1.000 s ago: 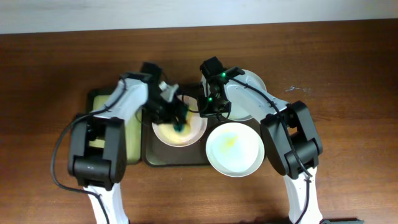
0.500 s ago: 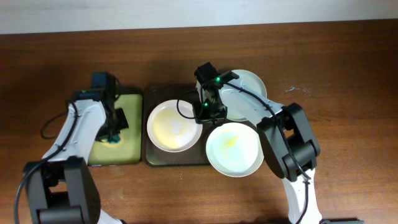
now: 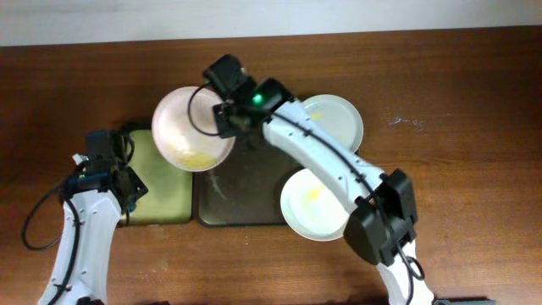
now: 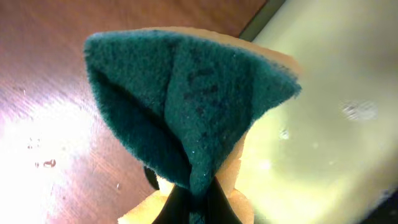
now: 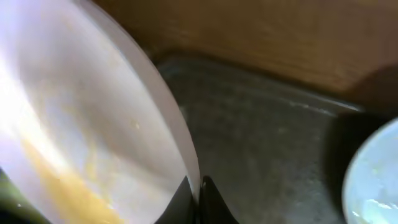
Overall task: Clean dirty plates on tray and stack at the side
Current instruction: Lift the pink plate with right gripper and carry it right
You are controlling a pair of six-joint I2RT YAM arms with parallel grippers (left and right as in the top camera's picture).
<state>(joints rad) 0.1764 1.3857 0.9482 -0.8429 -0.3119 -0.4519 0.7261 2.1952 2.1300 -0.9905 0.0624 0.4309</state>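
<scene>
Right claw (image 3: 227, 117) pinches the smeared plate (image 3: 188, 127) by its rim over the far-left corner of the tray (image 3: 246, 193); thin grip, could slip. Left claw (image 4: 189, 202) clamps the sponge (image 4: 186, 118).

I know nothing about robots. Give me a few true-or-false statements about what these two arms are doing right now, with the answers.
1. The right hand grips a plate by its rim. True.
2. The left hand is empty. False: it pinches a folded green sponge.
3. The held plate is spotless. False: a yellow smear shows on it.
4. A second plate and a third plate sit by the right side of the dark tray. True.
</scene>
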